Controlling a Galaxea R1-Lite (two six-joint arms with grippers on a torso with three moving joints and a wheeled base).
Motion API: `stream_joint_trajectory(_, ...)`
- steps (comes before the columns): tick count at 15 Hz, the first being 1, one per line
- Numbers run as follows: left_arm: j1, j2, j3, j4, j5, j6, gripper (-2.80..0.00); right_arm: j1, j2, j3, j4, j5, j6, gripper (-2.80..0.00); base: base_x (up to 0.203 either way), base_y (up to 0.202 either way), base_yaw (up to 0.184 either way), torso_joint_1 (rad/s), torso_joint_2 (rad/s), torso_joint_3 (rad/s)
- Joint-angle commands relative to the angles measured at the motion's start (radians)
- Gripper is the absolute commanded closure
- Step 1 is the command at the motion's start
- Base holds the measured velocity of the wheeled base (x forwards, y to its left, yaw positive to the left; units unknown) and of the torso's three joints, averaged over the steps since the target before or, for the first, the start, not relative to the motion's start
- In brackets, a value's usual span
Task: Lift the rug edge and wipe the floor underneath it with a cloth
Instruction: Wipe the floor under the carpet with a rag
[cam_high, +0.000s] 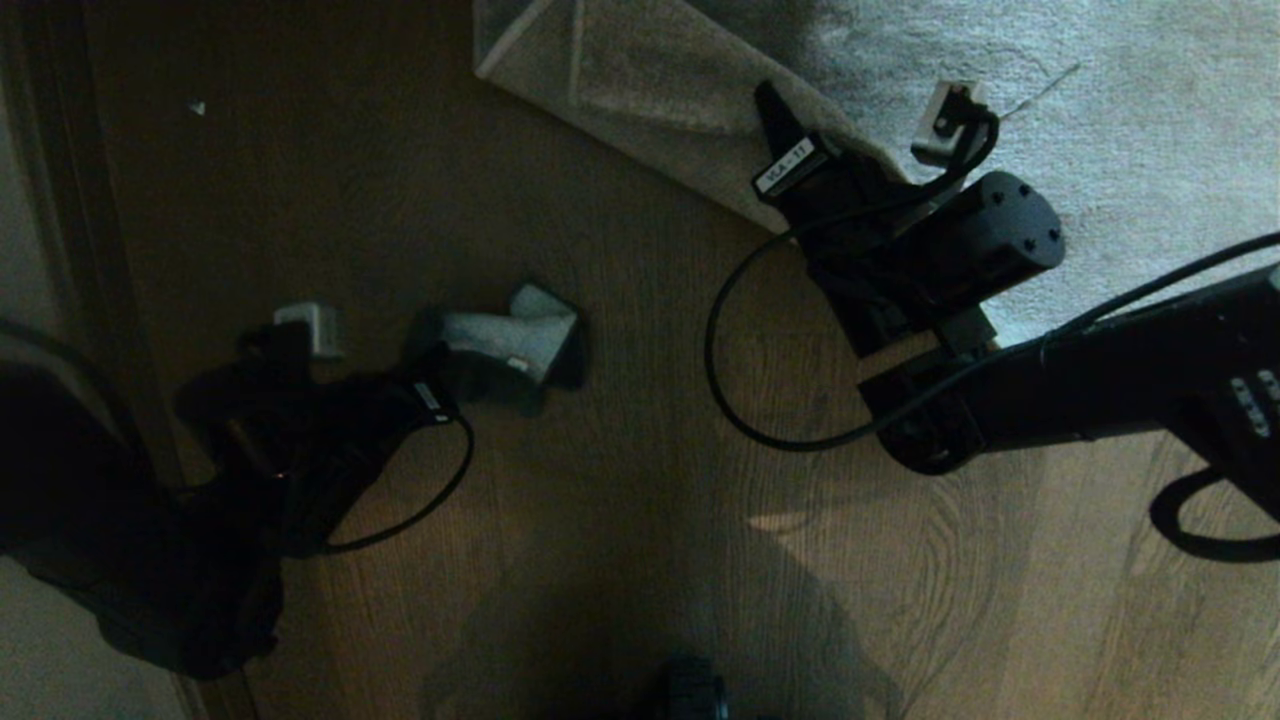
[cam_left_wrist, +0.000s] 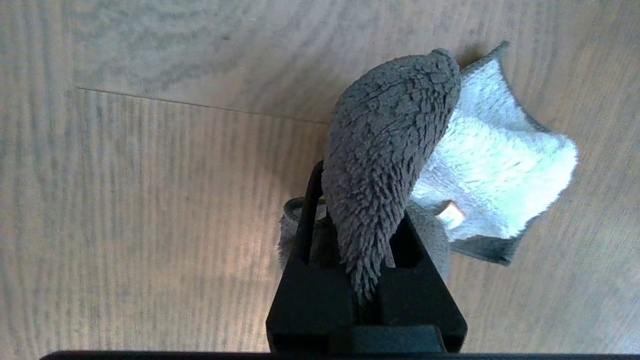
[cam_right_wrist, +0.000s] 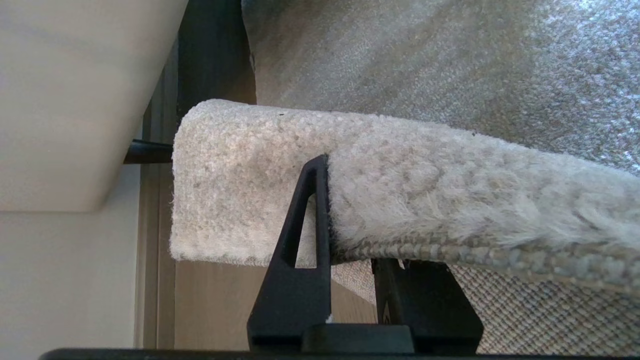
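Wiping step: the right claw (cam_high: 775, 115) grips the raised rug edge (cam_high: 640, 90). The left claw (cam_high: 455, 365) clamps the cloth (cam_high: 510, 340); sweep it across the floor (cam_high: 620, 480) toward upper right.

The right gripper (cam_high: 775, 115) has a small white sticker with black letters on it. It looks like "VLA-11", but the last part is hard to read. The left gripper (cam_high: 450, 375) has a small white sticker too, and its letters are too small to read.
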Motion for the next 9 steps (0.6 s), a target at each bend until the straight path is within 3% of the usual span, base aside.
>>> stream_joint_trajectory(1,-0.005,0.000,-0.003,-0.046,0.001,0.000,0.00,0.001,0.001,0.000,-0.048,0.000,0.001,0.00,0.000,0.000,0.000,0.000,0.00,0.000)
stream_joint_trajectory(5,-0.139,-0.037,0.005,-0.047,0.012,0.005,0.00,0.001,0.002,0.000,-0.048,0.000,0.001,0.00,0.000,0.000,0.000,0.000,0.00,0.000)
stream_joint_trajectory(9,-0.352,-0.091,0.078,-0.048,0.048,0.008,0.00,0.002,0.002,0.000,-0.048,0.000,0.000,0.00,0.000,0.000,0.000,0.000,0.00,0.000)
